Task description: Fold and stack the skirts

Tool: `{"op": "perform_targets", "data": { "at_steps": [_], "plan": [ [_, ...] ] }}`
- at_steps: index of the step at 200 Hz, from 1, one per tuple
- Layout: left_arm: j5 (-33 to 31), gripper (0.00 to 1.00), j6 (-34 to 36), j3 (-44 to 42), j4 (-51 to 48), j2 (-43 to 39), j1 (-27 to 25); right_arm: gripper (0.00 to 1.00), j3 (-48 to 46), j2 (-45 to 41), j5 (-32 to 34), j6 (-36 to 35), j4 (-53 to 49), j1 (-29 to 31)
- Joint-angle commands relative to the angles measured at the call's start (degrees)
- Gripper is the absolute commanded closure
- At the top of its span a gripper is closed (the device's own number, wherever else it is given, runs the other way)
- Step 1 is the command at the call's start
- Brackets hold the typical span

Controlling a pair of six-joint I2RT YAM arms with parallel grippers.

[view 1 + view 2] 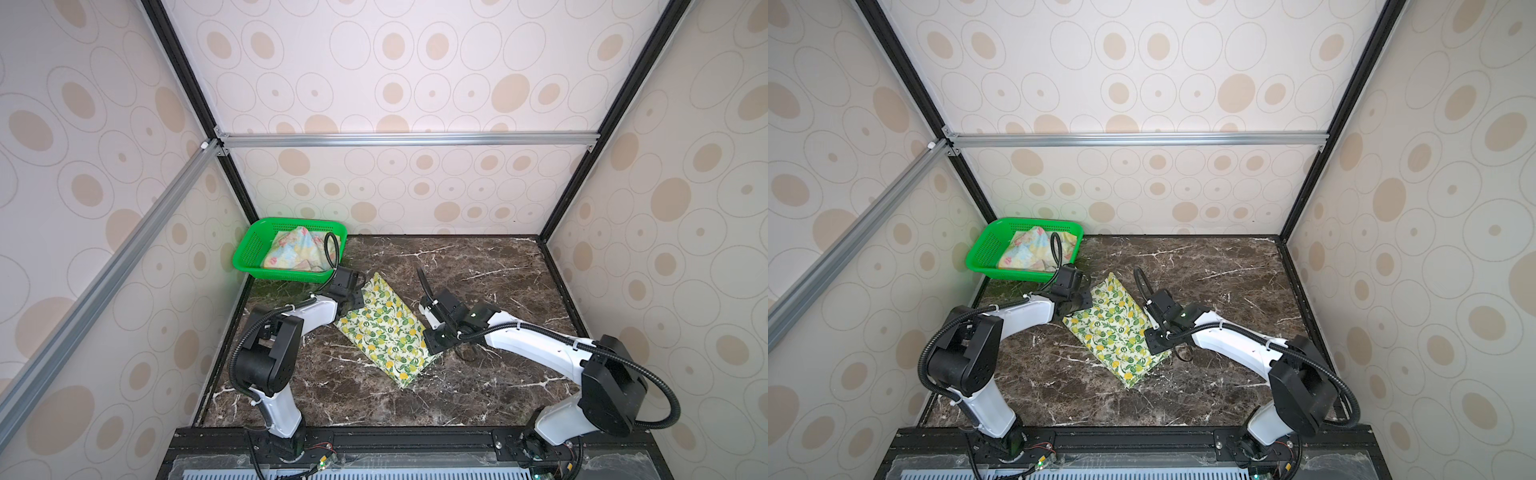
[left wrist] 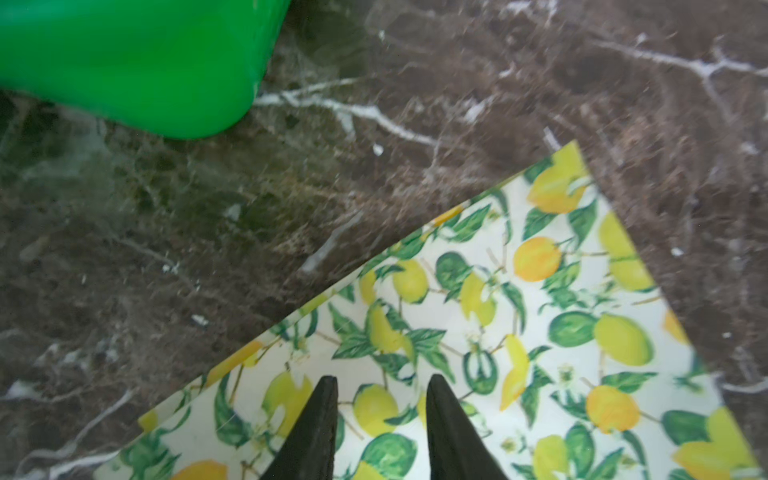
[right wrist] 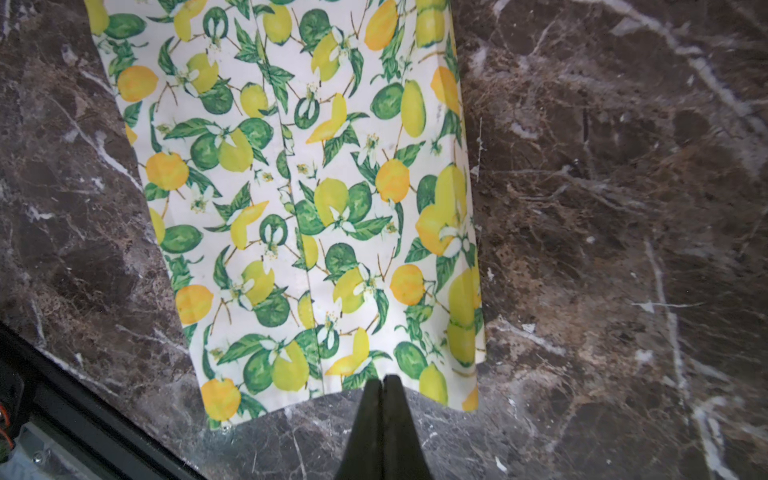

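Findings at the moment of inspection, all positions referred to the green basket (image 1: 248,253).

1. The basket stands on the dark marble worktop (image 1: 498,274), in its far left corner against the wall panels.
2. Pastel floral skirt (image 1: 293,249): it lies bunched inside the basket, unfolded, and fills most of it. Both top views agree (image 1: 1025,249).
3. Lemon-print skirt (image 1: 386,328): it lies flat on the worktop as a long folded rectangle. Its nearest corner sits close to the basket's front right corner without touching it. The rest runs diagonally away from the basket toward the front of the worktop. A straight crease runs along its length in the right wrist view (image 3: 311,187).
4. Left end effector (image 2: 380,380): it is over the end of the lemon-print skirt closest to the basket. Its two dark fingers (image 2: 320,415) stand apart with a clear gap, printed cloth shows between them, and nothing is gripped. The basket's wall (image 2: 124,62) shows nearby in that view.
5. Right end effector (image 3: 383,378): it is at the end of the lemon-print skirt farthest from the basket. Its fingers are pressed together, tips at the hem edge. Whether any cloth is pinched cannot be told.
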Motion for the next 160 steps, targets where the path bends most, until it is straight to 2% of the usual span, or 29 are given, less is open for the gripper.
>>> {"op": "perform_targets", "data": {
  "at_steps": [1,37,91,119,160],
  "plan": [
    [0.0,0.65,0.1,-1.5,1.9,-1.0,0.3,1.0,-1.7,2.2,-0.8,1.6,2.7,-1.4],
    [-0.8,0.66,0.4,-4.5,1.3,-1.1,0.3,1.0,-3.9,4.3,-1.7,2.8,3.8,-3.6],
    [-3.0,0.67,2.3,-7.8,-1.5,-4.1,0.4,1.0,-5.8,4.0,-3.0,2.5,2.7,-3.4],
    [-4.2,0.67,2.5,-8.9,-2.8,-7.1,0.4,1.0,-3.5,2.1,-1.7,0.4,0.1,0.6],
    [-5.6,0.67,1.7,-9.0,-2.6,-8.5,1.1,1.0,0.5,5.4,-3.4,1.4,0.3,7.5]
  ]
}}
